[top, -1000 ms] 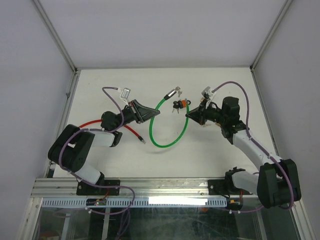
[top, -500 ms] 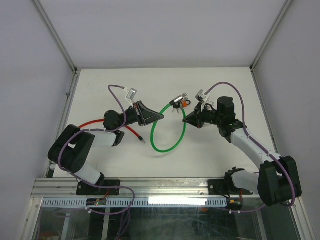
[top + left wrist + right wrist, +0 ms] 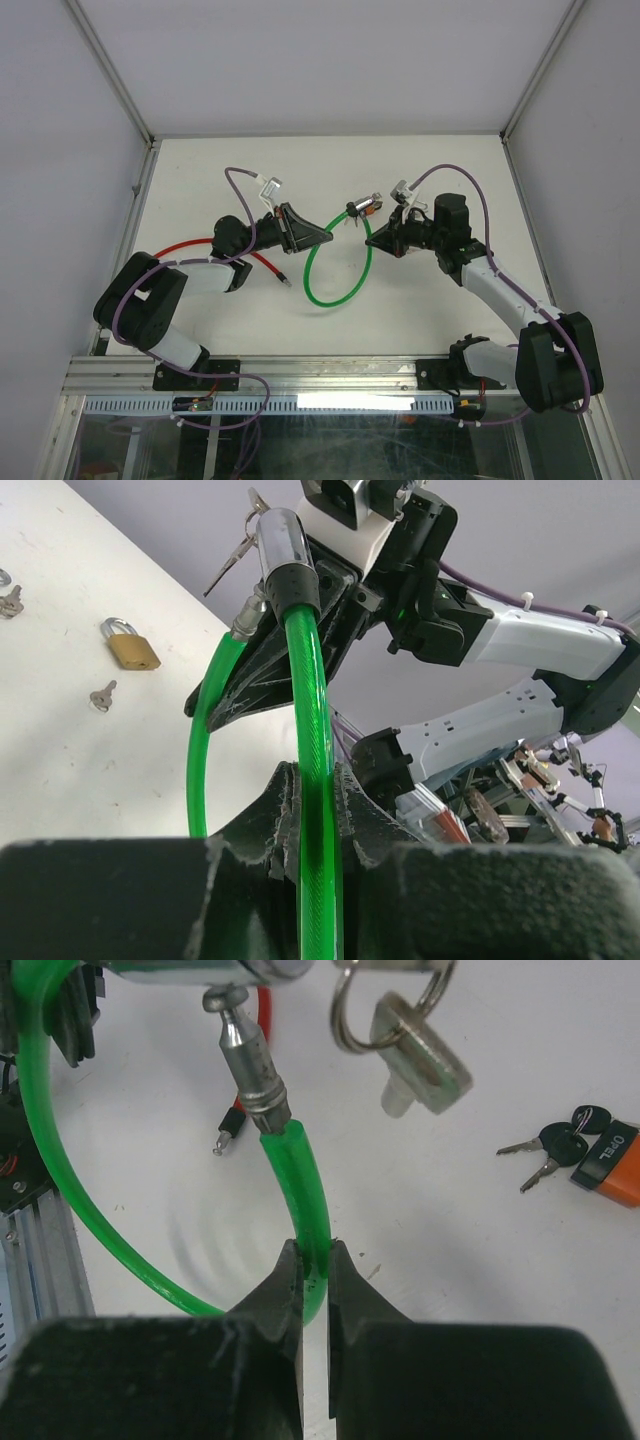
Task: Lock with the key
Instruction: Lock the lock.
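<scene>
A green cable lock (image 3: pixel 330 298) hangs as a loop between both grippers. My left gripper (image 3: pixel 315 802) is shut on the green cable (image 3: pixel 312 730) just below its chrome-and-black lock barrel (image 3: pixel 281 542), which points up toward the right arm. A key (image 3: pixel 236 554) dangles at the barrel's end. My right gripper (image 3: pixel 315 1260) is shut on the cable's other end (image 3: pixel 300 1175), a short way behind its metal pin (image 3: pixel 247 1060). The pin's tip sits just under the barrel, beside a silver key on a ring (image 3: pixel 422 1060). From above, the left gripper (image 3: pixel 322 237) and right gripper (image 3: pixel 372 240) face each other.
A red cable (image 3: pixel 190 245) lies by the left arm, its end (image 3: pixel 232 1125) near the green loop. An orange fob with black keys (image 3: pixel 608 1163) lies on the table to the right. A brass padlock (image 3: pixel 132 650) and a loose small key (image 3: pixel 102 695) lie farther off.
Both grippers have drawn closer together with the cable ends. The barrel has swung right toward the pin, and the green loop has narrowed.
</scene>
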Controlling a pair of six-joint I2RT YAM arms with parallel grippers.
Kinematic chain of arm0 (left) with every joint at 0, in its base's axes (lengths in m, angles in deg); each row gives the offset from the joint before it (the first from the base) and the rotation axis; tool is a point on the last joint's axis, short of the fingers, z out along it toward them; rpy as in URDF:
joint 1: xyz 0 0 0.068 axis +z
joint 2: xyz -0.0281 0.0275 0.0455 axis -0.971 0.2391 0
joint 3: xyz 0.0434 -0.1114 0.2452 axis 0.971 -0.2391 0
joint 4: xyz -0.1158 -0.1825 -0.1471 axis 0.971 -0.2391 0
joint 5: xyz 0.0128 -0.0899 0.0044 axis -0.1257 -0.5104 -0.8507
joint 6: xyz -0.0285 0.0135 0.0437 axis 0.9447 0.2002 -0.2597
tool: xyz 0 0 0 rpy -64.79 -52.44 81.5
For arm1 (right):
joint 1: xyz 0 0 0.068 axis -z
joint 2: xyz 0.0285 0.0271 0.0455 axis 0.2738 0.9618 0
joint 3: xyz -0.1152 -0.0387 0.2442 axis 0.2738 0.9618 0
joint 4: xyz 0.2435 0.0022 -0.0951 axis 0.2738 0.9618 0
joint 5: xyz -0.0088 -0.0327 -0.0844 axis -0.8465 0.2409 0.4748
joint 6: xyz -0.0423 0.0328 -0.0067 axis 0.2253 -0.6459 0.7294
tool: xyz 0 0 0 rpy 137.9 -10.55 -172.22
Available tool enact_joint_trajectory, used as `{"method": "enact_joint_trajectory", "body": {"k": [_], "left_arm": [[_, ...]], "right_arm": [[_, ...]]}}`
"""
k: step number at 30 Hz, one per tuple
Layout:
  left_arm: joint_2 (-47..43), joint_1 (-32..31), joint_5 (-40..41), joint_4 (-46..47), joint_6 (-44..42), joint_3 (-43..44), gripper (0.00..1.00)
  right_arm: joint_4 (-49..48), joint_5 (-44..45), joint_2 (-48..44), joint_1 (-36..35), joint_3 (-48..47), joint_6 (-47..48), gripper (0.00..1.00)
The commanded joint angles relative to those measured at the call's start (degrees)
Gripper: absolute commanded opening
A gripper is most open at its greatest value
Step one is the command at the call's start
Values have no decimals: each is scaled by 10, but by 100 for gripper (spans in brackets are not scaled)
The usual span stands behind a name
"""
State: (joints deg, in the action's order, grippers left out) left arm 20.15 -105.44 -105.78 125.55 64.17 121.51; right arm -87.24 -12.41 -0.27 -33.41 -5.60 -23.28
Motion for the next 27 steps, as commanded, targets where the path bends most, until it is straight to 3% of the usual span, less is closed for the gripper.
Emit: {"method": "enact_joint_trajectory", "body": {"k": [1,27], "left_arm": [[-18,-4,13,23,-27,24,0],[-19,-5,-15,-43,-52,39,0]], "right_arm": [[-25,-55,-15,-9,-35,-12,0],[-43,-78,-19,15,-32,-39,0]]}}
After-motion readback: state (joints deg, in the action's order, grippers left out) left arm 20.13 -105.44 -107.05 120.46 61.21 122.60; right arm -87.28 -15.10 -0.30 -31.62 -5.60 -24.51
